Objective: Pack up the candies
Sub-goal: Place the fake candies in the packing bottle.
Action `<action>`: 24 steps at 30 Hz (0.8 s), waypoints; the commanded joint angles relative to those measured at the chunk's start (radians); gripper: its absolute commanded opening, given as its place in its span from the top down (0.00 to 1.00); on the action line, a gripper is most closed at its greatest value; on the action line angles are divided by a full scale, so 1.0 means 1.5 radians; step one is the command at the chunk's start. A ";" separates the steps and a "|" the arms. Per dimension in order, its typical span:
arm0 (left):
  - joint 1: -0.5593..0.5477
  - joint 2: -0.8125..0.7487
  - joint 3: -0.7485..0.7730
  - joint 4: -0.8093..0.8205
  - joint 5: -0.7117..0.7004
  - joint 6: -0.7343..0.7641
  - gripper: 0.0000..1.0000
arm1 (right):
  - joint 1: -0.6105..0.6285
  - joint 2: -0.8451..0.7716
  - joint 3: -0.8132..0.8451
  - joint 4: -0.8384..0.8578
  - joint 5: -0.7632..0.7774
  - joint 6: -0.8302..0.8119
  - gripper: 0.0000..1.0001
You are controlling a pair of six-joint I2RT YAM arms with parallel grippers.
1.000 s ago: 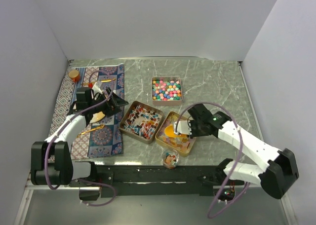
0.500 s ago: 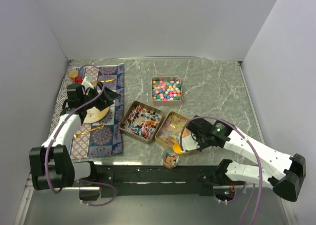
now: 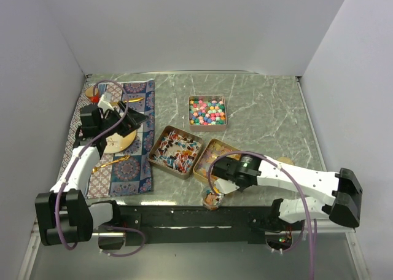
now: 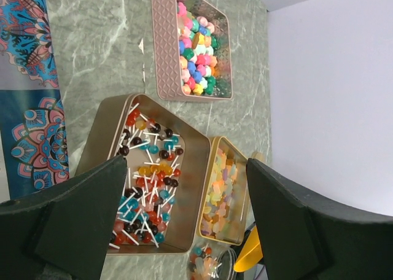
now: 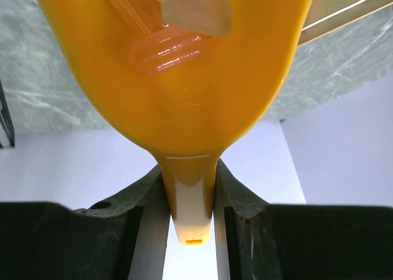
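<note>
Three open tins hold the candies: multicolour balls (image 3: 207, 111) (image 4: 196, 46), red-blue-white stick pieces (image 3: 175, 151) (image 4: 147, 188), and translucent yellow-pink squares (image 3: 212, 159) (image 4: 224, 191). A small glass jar (image 3: 212, 199) (image 4: 206, 268) with a few candies stands at the near table edge. My right gripper (image 3: 221, 183) (image 5: 189, 200) is shut on the handle of a yellow scoop (image 5: 178, 77) (image 4: 249, 258), which holds some translucent candies (image 5: 166, 46) and is right beside and above the jar. My left gripper (image 3: 129, 120) (image 4: 184, 218) is open and empty above the patterned cloth.
A patterned cloth (image 3: 132, 96) lies at the left with a gold plate (image 3: 116, 146), gold spoons (image 3: 112, 163) and a small orange-lidded pot (image 3: 92, 93). White walls close in the table on three sides. The black arm rail (image 3: 184, 215) runs along the near edge.
My right gripper carried the yellow scoop out of the translucent-squares tin and toward the near edge, to the jar. My left gripper drew back slightly over the cloth.
</note>
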 commanded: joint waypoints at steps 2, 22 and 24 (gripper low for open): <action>0.002 -0.029 0.020 0.027 -0.013 -0.004 0.16 | 0.034 0.053 0.046 -0.062 0.088 0.059 1.00; 0.003 -0.104 -0.023 0.044 -0.020 -0.029 0.15 | 0.140 0.096 0.039 -0.096 0.178 0.073 1.00; 0.003 -0.101 -0.023 0.047 -0.018 -0.031 0.15 | 0.140 0.103 0.050 -0.095 0.177 0.070 1.00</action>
